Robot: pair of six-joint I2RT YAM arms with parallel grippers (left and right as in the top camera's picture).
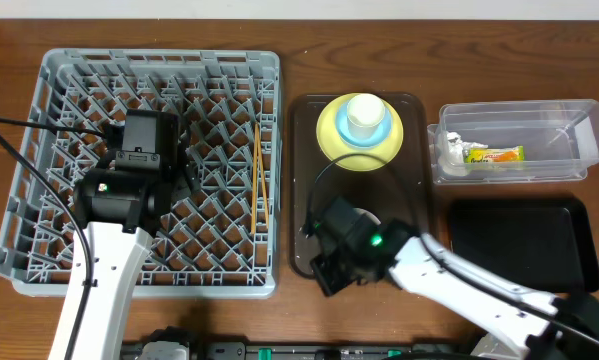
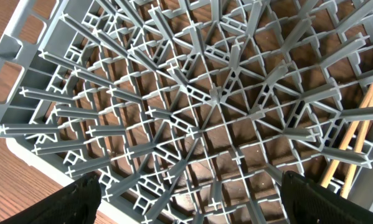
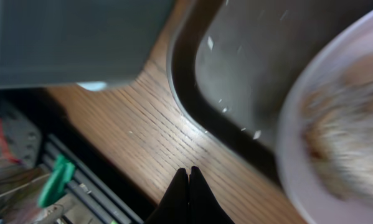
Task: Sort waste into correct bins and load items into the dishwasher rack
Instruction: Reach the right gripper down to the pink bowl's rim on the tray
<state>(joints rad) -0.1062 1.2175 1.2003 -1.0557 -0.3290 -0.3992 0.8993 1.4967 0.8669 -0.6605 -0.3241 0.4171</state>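
Observation:
The grey dishwasher rack point(image 1: 69, 110) fills the left side, and the chopsticks point(image 1: 257, 180) lie in its right part. My left gripper point(image 1: 191, 170) hovers open and empty over the rack's middle. The left wrist view shows the wide-open jaws point(image 2: 189, 186) above the lattice point(image 2: 211, 99), with the chopsticks point(image 2: 354, 143) at the right. The yellow plate point(image 1: 329, 135) with the light blue saucer and white cup point(image 1: 364, 115) on it sits on the brown tray point(image 1: 304, 200). My right gripper point(image 1: 326, 272) is shut and empty point(image 3: 189, 177) over the table beside the tray's near-left corner point(image 3: 192, 106). The white bowl point(image 3: 298, 124) holds pale food scraps point(image 3: 345, 134). The clear tub point(image 1: 569, 120) holds the wrapper point(image 1: 494, 154) and the napkin point(image 1: 451, 150).
The black tray point(image 1: 514, 245) lies at the front right, partly under my right arm. Small white crumbs point(image 3: 223, 109) dot the brown tray's floor. The table's front edge and dark equipment point(image 3: 55, 180) lie just beyond the right fingertips.

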